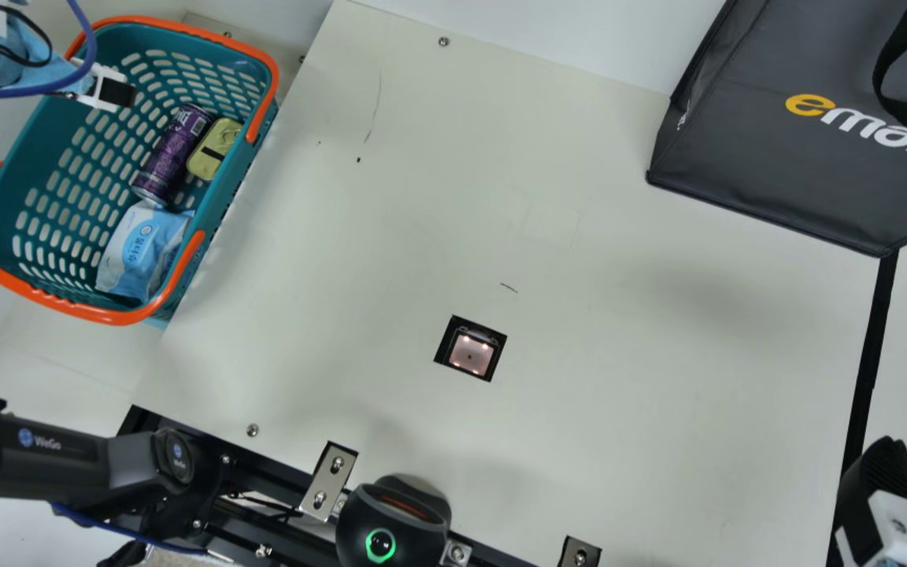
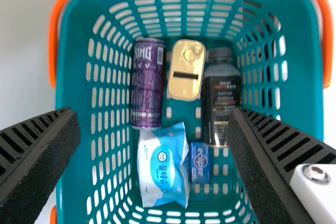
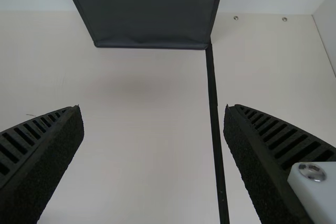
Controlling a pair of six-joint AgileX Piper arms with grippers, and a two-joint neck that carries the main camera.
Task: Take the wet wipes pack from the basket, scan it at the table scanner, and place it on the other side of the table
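Note:
My left gripper [image 1: 113, 90] hangs over the basket [image 1: 223, 189] at the upper left of the main view. The blue-and-white wet wipes pack [image 1: 141, 250] lies in the basket's near end. In the left wrist view the left gripper [image 2: 155, 129] stands open above the basket, and the wipes pack [image 2: 163, 167] lies below it, untouched. The table scanner [image 1: 471, 353] is set into the tabletop, its window lit. My right gripper [image 1: 879, 488] is at the main view's lower right; in the right wrist view the right gripper [image 3: 154, 129] is open over bare table.
Beside the pack in the basket are a purple can [image 2: 147, 82], a gold tin [image 2: 186, 70], a dark bottle [image 2: 221, 98] and a small blue box [image 2: 199, 162]. A dark bag [image 1: 776, 150] stands at the table's far right; a black strip [image 1: 867, 370] runs from it.

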